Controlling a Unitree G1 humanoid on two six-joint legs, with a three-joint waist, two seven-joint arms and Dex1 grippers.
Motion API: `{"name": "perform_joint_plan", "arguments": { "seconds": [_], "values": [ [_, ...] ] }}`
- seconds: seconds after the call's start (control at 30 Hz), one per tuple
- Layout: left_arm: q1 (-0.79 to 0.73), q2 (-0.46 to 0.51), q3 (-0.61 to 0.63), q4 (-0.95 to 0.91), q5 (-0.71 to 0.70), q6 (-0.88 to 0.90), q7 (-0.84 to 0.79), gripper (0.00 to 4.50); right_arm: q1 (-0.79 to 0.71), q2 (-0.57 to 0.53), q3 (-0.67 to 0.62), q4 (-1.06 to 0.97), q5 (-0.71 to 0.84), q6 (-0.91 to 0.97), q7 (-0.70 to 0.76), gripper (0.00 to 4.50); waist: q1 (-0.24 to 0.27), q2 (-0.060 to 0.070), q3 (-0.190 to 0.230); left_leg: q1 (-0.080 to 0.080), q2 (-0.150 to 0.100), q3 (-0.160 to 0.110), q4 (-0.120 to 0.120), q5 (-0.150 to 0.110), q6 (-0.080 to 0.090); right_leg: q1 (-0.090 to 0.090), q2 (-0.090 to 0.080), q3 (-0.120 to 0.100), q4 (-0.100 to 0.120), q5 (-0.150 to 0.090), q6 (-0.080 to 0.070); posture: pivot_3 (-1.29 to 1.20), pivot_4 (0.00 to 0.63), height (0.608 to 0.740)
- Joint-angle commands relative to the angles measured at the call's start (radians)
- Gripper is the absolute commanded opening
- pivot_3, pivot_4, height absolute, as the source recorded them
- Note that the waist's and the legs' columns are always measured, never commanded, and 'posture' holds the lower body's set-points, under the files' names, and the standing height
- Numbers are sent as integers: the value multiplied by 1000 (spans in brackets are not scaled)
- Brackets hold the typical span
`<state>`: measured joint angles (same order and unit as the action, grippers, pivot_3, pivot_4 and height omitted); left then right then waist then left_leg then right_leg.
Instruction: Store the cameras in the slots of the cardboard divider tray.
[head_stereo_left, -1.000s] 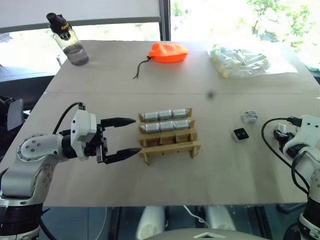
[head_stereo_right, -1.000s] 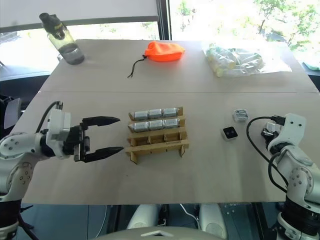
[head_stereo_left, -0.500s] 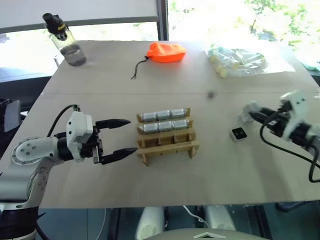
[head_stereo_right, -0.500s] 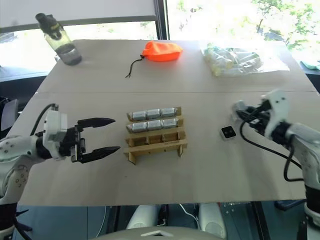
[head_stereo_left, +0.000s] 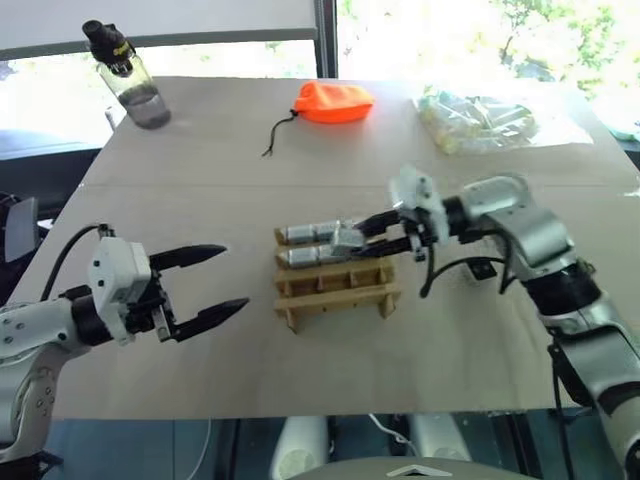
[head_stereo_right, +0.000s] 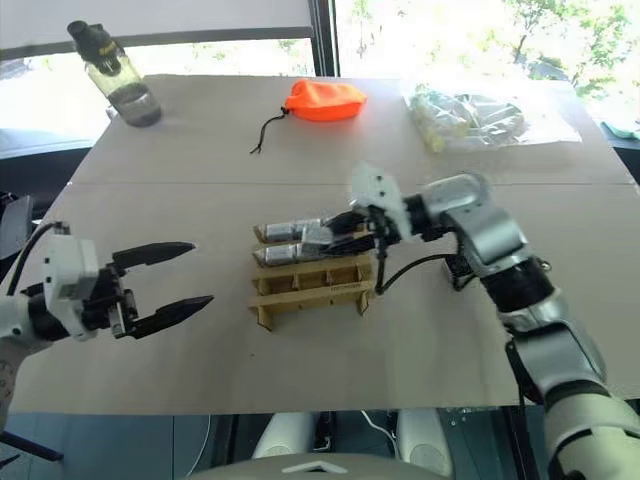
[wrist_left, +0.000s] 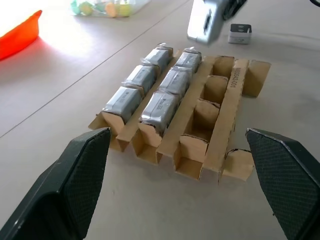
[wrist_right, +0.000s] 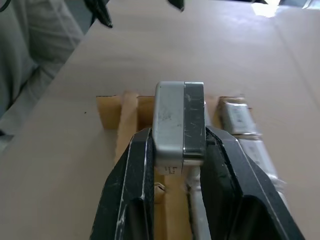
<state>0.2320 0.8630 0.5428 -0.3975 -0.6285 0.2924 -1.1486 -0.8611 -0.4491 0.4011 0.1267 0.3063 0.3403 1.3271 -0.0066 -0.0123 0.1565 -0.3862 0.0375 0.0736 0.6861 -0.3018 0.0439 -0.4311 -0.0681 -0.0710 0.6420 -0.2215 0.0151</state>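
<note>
The cardboard divider tray sits mid-table. Its two back rows each hold three silver cameras, also visible in the left wrist view; the front slots stand empty. My right gripper is shut on another silver camera, holding it just above the tray's right end; the right wrist view shows this camera clamped between the black fingers. A dark-faced camera lies on the table right of the tray. My left gripper hangs open and holds nothing, left of the tray.
A water bottle stands at the back left. An orange drawstring pouch lies at the back centre and a clear plastic bag at the back right. The table's front edge runs close below the tray.
My right arm swung from the table's right side leftward over the tray, with a camera in its fingers, and its wrist rolled. The left gripper drew back a little to the left, still open.
</note>
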Motion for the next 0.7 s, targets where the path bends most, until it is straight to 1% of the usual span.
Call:
{"name": "perform_joint_plan", "arguments": {
  "seconds": [0.03, 0.17, 0.23, 0.33, 0.43, 0.7],
  "values": [
    [50, -16, 65, -64, -16, -1, 17, 4500, -61, 25, 50, 48, -82, -52, 20, 713, -4, 0, 0, 0, 0, 0, 0, 0, 0, 0, -1, -1, 0, 0, 0, 0, 150, 726],
    [100, -35, 83, -82, -11, -7, 28, 4500, -100, 83, 73, 77, -117, -47, 15, 713, -7, 0, 0, 1, 0, 0, 1, 0, 0, 0, -1, -3, 1, 0, 0, 0, 150, 726],
    [119, -46, 82, -88, -5, -13, 35, 4500, -128, 133, 89, 86, -139, -15, -8, 713, -9, 0, 0, 1, 1, -1, 0, 0, -1, 0, -1, -3, 2, 0, 0, 0, 150, 726],
    [110, -48, 66, -82, 0, -15, 43, 4500, -147, 193, 97, 71, -145, 80, -44, 713, -10, 0, 0, 2, 2, -1, 0, 1, -1, 0, -1, -3, 3, 0, -1, 0, 150, 726],
    [97, -46, 52, -73, 3, -15, 48, 4500, -153, 230, 104, 54, -151, 170, -73, 713, -6, 0, 0, 2, 2, -2, 0, 1, -2, 0, -1, -4, 4, 0, -1, 0, 150, 726],
    [80, -44, 36, -53, 16, -23, 37, 4500, -175, 232, 153, 50, -188, 224, -48, 713, -9, -1, 0, 1, 0, -1, 0, 1, -2, 0, -2, -4, 3, 0, -1, 0, 150, 726]
  ]
}}
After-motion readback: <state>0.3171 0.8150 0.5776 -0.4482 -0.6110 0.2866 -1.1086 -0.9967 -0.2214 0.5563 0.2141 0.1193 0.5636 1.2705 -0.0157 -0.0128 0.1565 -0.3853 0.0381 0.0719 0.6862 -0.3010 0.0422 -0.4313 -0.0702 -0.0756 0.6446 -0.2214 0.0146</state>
